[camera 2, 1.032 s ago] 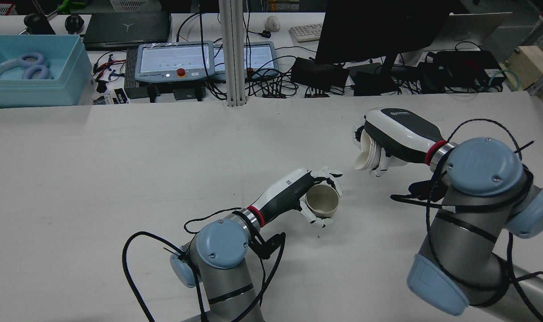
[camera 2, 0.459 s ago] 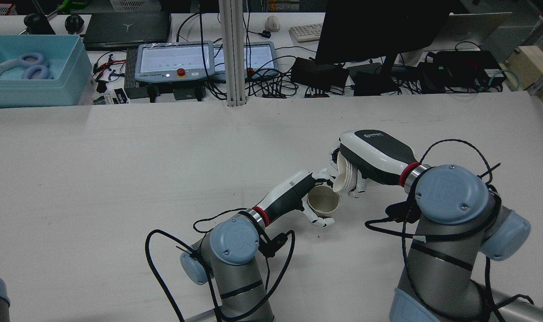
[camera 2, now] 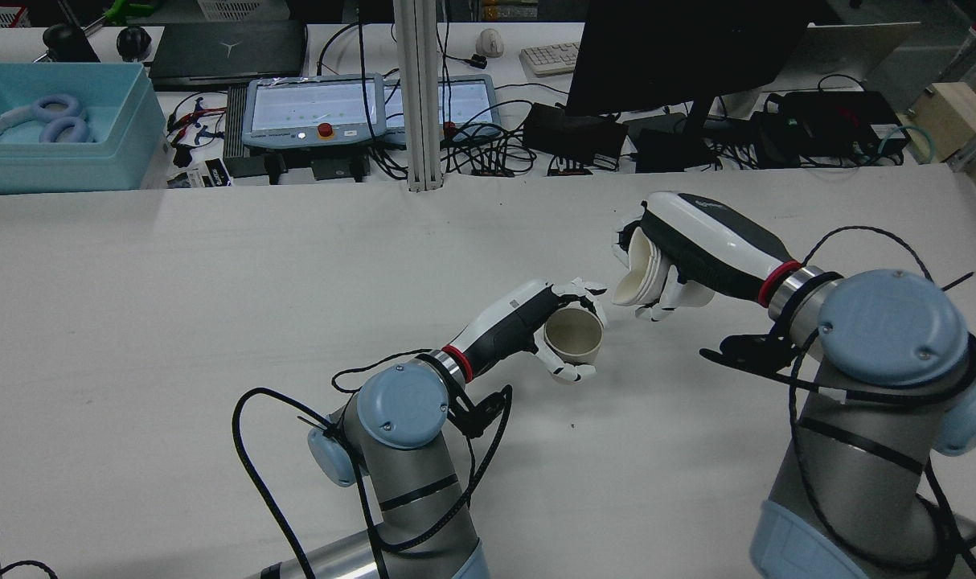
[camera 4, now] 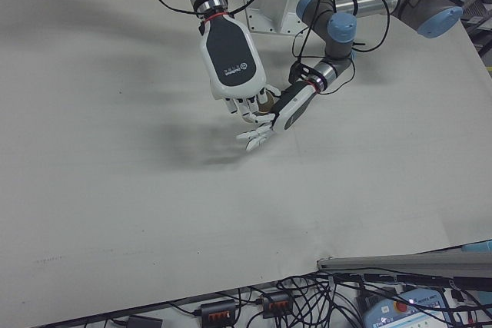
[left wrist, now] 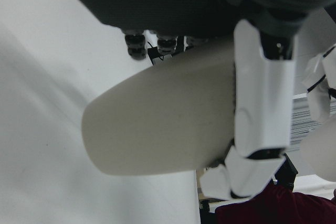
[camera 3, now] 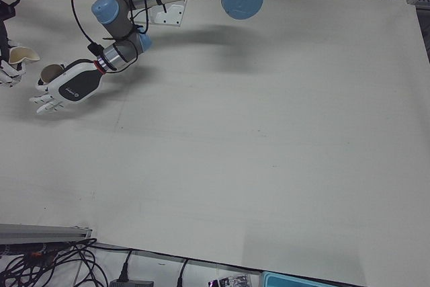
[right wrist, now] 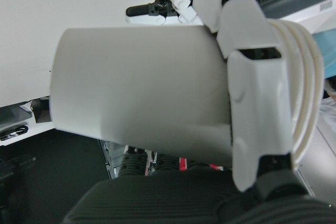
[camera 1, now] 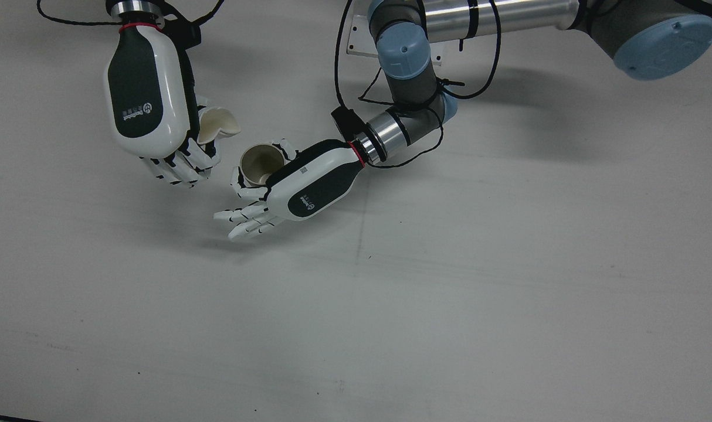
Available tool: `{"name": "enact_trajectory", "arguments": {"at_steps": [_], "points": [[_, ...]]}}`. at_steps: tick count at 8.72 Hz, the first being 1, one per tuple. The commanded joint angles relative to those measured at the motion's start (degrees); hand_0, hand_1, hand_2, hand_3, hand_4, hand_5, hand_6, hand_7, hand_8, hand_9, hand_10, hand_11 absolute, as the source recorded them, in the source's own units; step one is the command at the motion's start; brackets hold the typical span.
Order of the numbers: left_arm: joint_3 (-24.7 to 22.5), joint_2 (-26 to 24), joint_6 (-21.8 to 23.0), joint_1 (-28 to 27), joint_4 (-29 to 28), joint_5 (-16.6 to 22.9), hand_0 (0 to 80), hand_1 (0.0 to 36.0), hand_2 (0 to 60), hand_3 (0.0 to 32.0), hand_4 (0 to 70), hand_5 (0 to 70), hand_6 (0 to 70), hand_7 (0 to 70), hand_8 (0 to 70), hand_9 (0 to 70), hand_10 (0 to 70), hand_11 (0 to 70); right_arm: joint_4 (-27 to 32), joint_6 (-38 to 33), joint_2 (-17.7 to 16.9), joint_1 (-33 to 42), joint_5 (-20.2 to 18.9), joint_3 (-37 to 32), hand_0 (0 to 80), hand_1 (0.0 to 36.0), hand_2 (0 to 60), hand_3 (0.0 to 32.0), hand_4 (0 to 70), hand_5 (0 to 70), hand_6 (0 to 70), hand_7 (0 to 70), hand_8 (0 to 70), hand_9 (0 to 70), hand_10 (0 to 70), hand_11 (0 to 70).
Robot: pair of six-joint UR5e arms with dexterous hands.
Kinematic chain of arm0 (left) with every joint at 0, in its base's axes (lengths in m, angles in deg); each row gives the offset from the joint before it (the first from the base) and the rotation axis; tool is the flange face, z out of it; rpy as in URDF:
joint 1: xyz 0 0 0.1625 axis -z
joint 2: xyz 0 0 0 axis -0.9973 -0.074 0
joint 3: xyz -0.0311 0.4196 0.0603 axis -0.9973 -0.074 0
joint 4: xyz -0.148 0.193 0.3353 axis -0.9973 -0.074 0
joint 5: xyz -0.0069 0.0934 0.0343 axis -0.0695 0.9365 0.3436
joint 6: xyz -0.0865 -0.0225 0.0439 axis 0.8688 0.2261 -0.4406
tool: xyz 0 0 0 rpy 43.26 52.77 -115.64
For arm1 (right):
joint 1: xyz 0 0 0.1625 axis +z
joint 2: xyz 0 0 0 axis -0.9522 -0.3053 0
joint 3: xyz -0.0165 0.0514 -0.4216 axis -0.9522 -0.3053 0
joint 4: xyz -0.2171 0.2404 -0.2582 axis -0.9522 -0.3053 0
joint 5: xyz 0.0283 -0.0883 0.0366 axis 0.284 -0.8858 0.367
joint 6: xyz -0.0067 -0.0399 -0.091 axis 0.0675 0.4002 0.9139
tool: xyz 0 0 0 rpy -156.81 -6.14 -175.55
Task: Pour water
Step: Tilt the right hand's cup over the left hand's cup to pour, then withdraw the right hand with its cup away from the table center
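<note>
My left hand is shut on a beige cup, held low over the table with its mouth up and tipped slightly. The front view shows that cup against the left hand, with some fingers stretched out beyond it. My right hand is shut on a white cup, tilted with its mouth toward the beige cup, a short gap up and to the right of it. The front view shows the white cup beside the right hand. Both hand views are filled by their cups. No water is visible.
White table all around. Behind its far edge stand a light blue box with headphones, two teach pendants, a monitor and tangled cables. Black cables loop off both arms.
The right hand swung in close over the beige cup half a second ago, then drew back up and to the right. The left hand with its cup shifted slightly away from the robot.
</note>
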Motion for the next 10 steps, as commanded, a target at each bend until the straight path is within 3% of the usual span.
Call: {"name": "enact_trajectory", "arguments": {"at_steps": [1,2,3,4,5,6,7,8,9,10], "points": [[-9.8,5.6,4.4,3.3,6.4,2.3,64.4,36.0,60.0,0.0,70.0,70.0,12.3,14.6,6.6,1.5,4.8,9.0,0.5,-10.9,-4.6,12.2,0.0,7.6,80.0,35.8,32.3,0.0,44.0,60.6,52.4,51.0,40.8,45.0,46.1,67.5],[-11.8,7.1,6.1,4.5,7.8,2.3,65.3,36.0,60.0,0.0,70.0,70.0,12.1,14.5,6.4,1.5,4.9,9.1,1.4,-15.1,-7.0,16.4,0.0,7.8,80.0,33.5,33.7,0.0,39.4,57.2,51.8,50.1,41.6,47.1,49.5,70.0],[-14.4,10.4,7.2,5.2,8.2,2.3,65.0,36.0,60.0,0.0,69.4,70.0,11.4,14.0,6.2,1.4,4.5,8.6,6.8,-16.5,-10.7,20.0,-0.5,7.8,80.0,31.8,33.5,0.0,35.1,54.1,50.4,48.9,42.7,49.6,51.5,70.0],[-18.2,14.6,7.4,5.3,8.2,2.3,64.3,36.0,60.0,0.0,67.1,70.0,10.2,12.9,6.0,1.1,4.3,8.3,15.8,-17.5,-15.6,23.5,-2.2,7.2,71.8,28.7,30.6,0.0,27.4,48.3,47.3,45.9,44.7,53.8,54.5,70.0],[-21.8,18.8,7.5,6.0,8.2,2.3,64.3,36.0,60.0,0.0,66.5,70.0,9.9,12.6,5.9,1.1,4.2,8.2,24.6,-17.7,-19.2,27.2,-5.0,5.5,67.7,27.4,29.4,0.0,25.6,46.3,46.2,45.1,44.9,55.3,56.4,70.0],[-24.3,22.8,7.6,6.8,7.3,2.3,63.8,36.0,60.0,0.0,66.3,70.0,9.8,12.6,5.8,1.1,4.5,8.5,29.7,-17.5,-19.8,30.2,-7.8,2.6,66.1,26.6,29.0,0.0,28.0,46.6,47.1,46.4,45.6,56.8,57.1,70.0],[-25.3,26.0,9.9,8.2,6.7,2.3,63.5,36.0,60.0,0.0,65.7,70.0,9.6,12.5,5.8,1.1,4.6,8.6,30.5,-17.3,-21.3,32.4,-10.5,0.2,65.2,26.0,27.0,0.0,27.6,45.9,45.9,46.3,45.3,57.5,57.8,70.0],[-25.7,29.2,11.4,10.1,4.4,2.3,63.2,36.0,60.0,0.0,65.4,70.0,9.4,12.4,5.8,1.0,4.6,8.6,32.7,-16.8,-25.5,34.4,-11.5,-0.6,63.0,24.1,22.1,0.0,24.2,42.7,42.5,43.9,45.0,57.0,57.1,70.0],[-26.4,33.6,11.6,11.4,1.2,2.3,63.0,35.9,60.0,0.0,63.7,70.0,8.5,11.5,5.5,0.9,4.4,8.4,39.6,-16.7,-31.9,36.6,-11.7,-3.9,60.6,22.6,19.9,0.0,19.3,39.1,38.9,40.6,45.0,57.4,57.8,70.0],[-26.3,37.1,12.3,11.9,-1.5,2.3,63.1,35.6,60.0,0.0,62.5,70.0,7.9,11.0,5.5,0.8,4.2,8.1,48.0,-17.6,-35.3,38.7,-11.8,-9.6,58.1,21.2,19.7,0.0,14.6,36.1,36.3,37.8,45.4,57.8,59.0,70.0]]}}
